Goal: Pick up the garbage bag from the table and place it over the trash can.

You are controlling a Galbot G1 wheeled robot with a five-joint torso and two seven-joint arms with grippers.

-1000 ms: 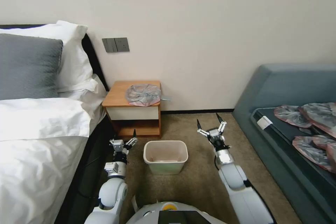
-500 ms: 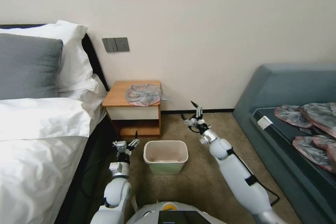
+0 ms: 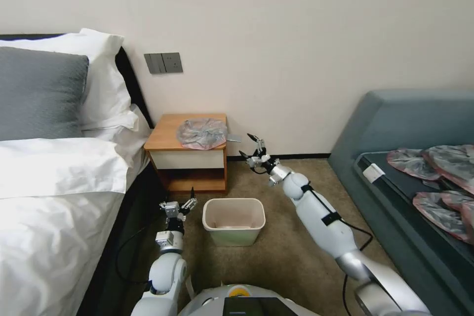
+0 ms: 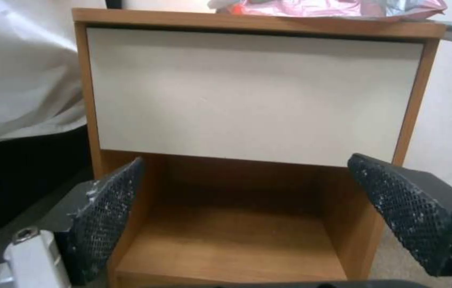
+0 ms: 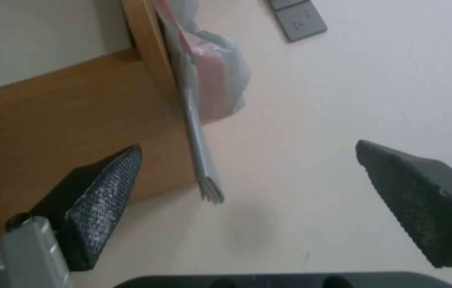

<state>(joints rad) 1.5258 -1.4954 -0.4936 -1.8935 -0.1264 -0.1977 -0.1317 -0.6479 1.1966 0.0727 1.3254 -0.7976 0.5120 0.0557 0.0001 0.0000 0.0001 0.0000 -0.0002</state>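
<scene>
The garbage bag (image 3: 202,133) lies crumpled on the table (image 3: 165,134), grey with a pinkish rim; a flat grey strip (image 3: 234,138) pokes past the table's right edge. The trash can (image 3: 233,219) stands on the carpet in front of the table, with no bag over it. My right gripper (image 3: 247,145) is open, a little right of the table's right edge and level with its top. In the right wrist view that gripper (image 5: 258,200) faces the strip (image 5: 200,160) and bag (image 5: 218,76). My left gripper (image 3: 178,203) hangs open, low, left of the can; in the left wrist view it (image 4: 258,200) faces the drawer front (image 4: 253,92).
A bed (image 3: 54,187) with pillows fills the left side. A grey-blue sofa (image 3: 395,128) on the right holds several flattened similar bags (image 3: 434,177). A wall switch panel (image 3: 163,63) sits above the table. Open carpet (image 3: 286,247) lies between can and sofa.
My right arm has stretched forward and to the left, carrying its open gripper from beside the can up to the table's right edge. The left arm has barely shifted.
</scene>
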